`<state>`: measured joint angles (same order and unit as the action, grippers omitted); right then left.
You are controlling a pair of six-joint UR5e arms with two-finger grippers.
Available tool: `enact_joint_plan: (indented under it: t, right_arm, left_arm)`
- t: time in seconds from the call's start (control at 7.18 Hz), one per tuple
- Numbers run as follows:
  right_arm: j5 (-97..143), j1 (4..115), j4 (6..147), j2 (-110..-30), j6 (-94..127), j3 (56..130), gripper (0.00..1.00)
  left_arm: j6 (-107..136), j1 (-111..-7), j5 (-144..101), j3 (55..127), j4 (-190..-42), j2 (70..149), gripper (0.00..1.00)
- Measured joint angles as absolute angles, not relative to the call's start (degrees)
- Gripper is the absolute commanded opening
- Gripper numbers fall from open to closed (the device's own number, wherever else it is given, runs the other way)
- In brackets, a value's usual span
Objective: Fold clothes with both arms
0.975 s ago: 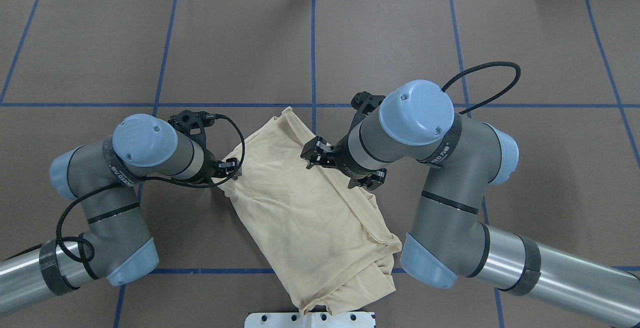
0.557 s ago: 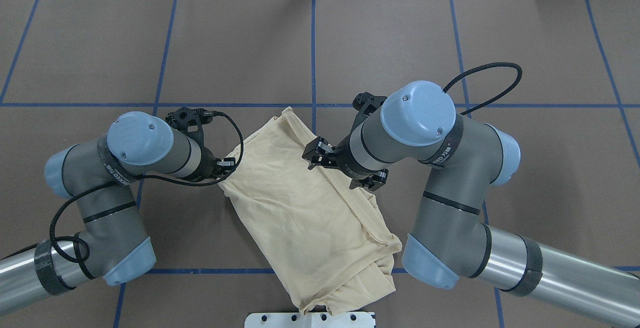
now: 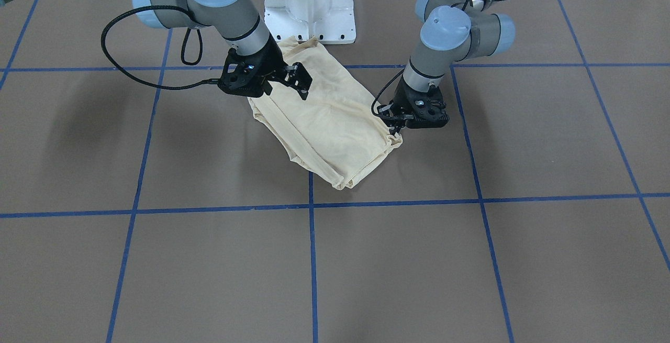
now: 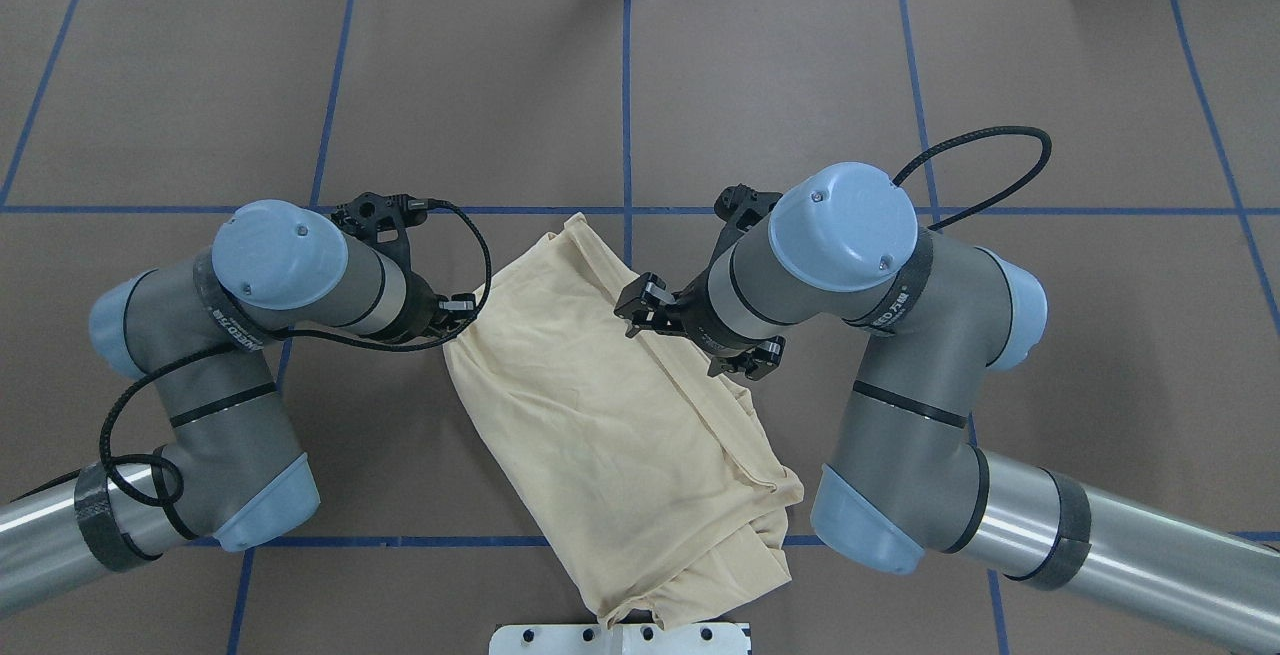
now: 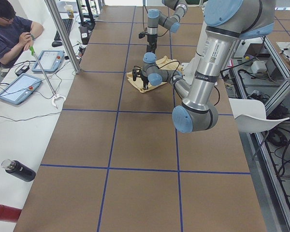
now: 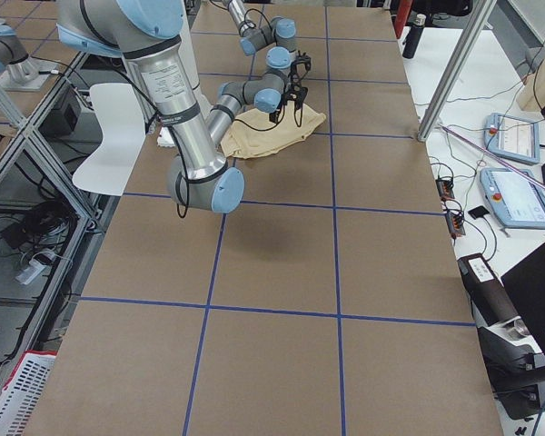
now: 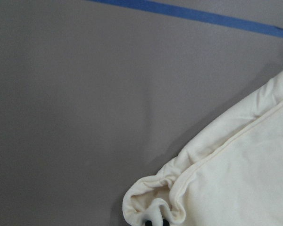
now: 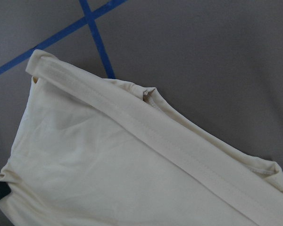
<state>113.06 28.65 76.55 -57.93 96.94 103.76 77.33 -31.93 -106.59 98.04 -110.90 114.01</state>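
The cream-yellow T-shirt (image 4: 600, 435) lies folded in a slanted oblong on the brown table, near the robot's base. Its print and neck tag are hidden. My left gripper (image 4: 455, 320) is at the shirt's left corner and shut on it. In the left wrist view the corner (image 7: 245, 179) bunches around a black fingertip (image 7: 153, 221). My right gripper (image 4: 695, 330) is open and hovers just over the shirt's right side, near a doubled hem (image 8: 146, 127). In the front view the shirt (image 3: 330, 123) has the left gripper (image 3: 393, 123) on its right and the right gripper (image 3: 280, 85) on its left.
The white pedestal base (image 3: 309, 2) stands right behind the shirt. Blue tape lines (image 4: 627, 115) cross the table. An operator (image 5: 9, 34) sits beyond the far edge with tablets, and bottles (image 5: 19, 170) lie on the white side bench.
The left arm has shifted slightly up and away from the base, with the shirt corner in its gripper. The right gripper has drifted a little to the right over the shirt.
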Motion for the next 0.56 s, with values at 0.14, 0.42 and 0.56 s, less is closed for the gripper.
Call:
enact_joint_plan:
  t: [0.14, 0.42, 0.56]
  right_arm:
    - [113.02, 28.80, 76.55, -58.26, 96.94, 103.87, 1.00]
    - [112.65, 28.95, 76.55, -59.02, 96.86, 103.93, 1.00]
    - [112.42, 28.98, 76.55, -59.32, 96.79, 103.85, 1.00]
  left_arm:
    - [77.36, -32.67, -105.68, 96.28, -110.76, 116.37, 0.00]
    - [77.44, -33.84, -103.58, 91.23, -110.45, 122.56, 0.00]
    - [77.74, -34.17, -102.92, 90.00, -110.41, 125.35, 0.00]
